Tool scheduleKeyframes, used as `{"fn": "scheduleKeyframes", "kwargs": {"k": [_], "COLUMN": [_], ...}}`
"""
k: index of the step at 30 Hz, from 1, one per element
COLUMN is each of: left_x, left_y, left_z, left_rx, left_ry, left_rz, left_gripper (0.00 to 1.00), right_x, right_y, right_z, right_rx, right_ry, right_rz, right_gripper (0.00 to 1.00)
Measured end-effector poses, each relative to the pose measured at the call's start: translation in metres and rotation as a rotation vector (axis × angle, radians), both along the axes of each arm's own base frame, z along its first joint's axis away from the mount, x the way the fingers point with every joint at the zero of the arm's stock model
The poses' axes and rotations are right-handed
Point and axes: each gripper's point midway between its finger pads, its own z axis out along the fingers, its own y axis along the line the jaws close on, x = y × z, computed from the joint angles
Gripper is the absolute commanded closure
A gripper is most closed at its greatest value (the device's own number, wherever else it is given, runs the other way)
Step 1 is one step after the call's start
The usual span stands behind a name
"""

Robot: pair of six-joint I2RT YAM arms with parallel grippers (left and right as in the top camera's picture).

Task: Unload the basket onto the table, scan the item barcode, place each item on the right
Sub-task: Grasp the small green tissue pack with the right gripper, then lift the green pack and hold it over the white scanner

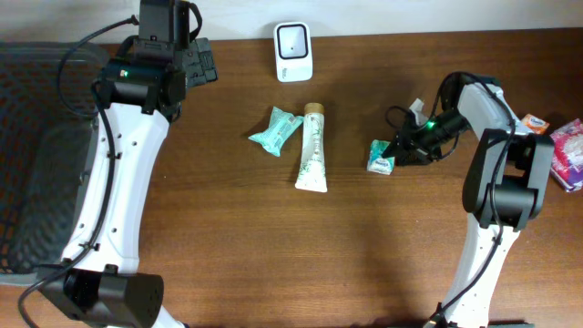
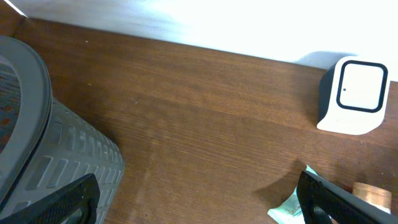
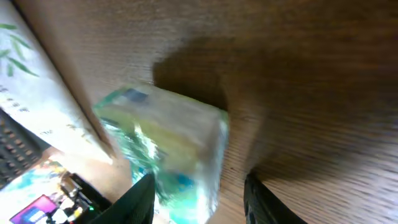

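1. The right gripper [image 1: 399,151] is low at the table, at the small green-and-white packet [image 1: 380,157], which lies right of the tube [image 1: 312,146].
2. Only the right wrist view shows the fit. Its fingers [image 3: 261,199] stand partly apart with the blurred packet's end between them. Wood shows between the packet and one finger; contact with the other cannot be told.
3. The left gripper [image 2: 199,208] is spread wide and holds nothing, over the wood near the grey basket [image 2: 37,124].
4. The left wrist view shows the white scanner [image 2: 351,96] face-on. The overhead view adds a second green packet [image 1: 275,130] just left of the tube.
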Motion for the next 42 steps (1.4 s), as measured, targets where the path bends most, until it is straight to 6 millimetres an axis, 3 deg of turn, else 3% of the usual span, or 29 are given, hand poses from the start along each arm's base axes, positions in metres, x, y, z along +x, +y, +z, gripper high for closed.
{"fn": "scheduleKeyframes", "kwargs": {"k": [2,6,12,13,15,18,20,23,25,34,42], "left_x": [0.0,0.0,0.0,0.0,0.0,0.0,0.0,0.0,0.0,0.0,0.0], "left_y": [0.0,0.0,0.0,0.0,0.0,0.0,0.0,0.0,0.0,0.0,0.0], "left_z": [0.0,0.0,0.0,0.0,0.0,0.0,0.0,0.0,0.0,0.0,0.0], "left_rx": [0.0,0.0,0.0,0.0,0.0,0.0,0.0,0.0,0.0,0.0,0.0], "left_ry": [0.0,0.0,0.0,0.0,0.0,0.0,0.0,0.0,0.0,0.0,0.0], "left_rz": [0.0,0.0,0.0,0.0,0.0,0.0,0.0,0.0,0.0,0.0,0.0], "left_gripper": [0.01,0.01,0.01,0.01,0.01,0.01,0.01,0.01,0.01,0.01,0.01], "right_x": [0.002,0.002,0.005,0.005,0.002,0.007,0.012,0.019,0.026,0.044,0.045], "right_y": [0.006,0.006,0.015,0.019,0.031,0.053,0.075,0.084,0.085,0.084,0.084], "right_z": [0.003,0.002,0.0,-0.001,-0.002,0.018,0.057,0.099,0.113,0.138,0.139], "right_rx": [0.043,0.047,0.037,0.036,0.046,0.222,0.483,0.675,0.726,0.713,0.712], "right_ry": [-0.007,-0.011,-0.031,-0.035,-0.025,-0.062,-0.121,-0.183,-0.257,-0.732,-0.736], "right_rz": [-0.012,-0.014,0.014,0.024,0.039,0.02,-0.012,-0.044,-0.032,0.223,0.224], "right_gripper": [0.59,0.8,0.8,0.91,0.96,0.96,0.96,0.96,0.96,0.96,0.96]}}
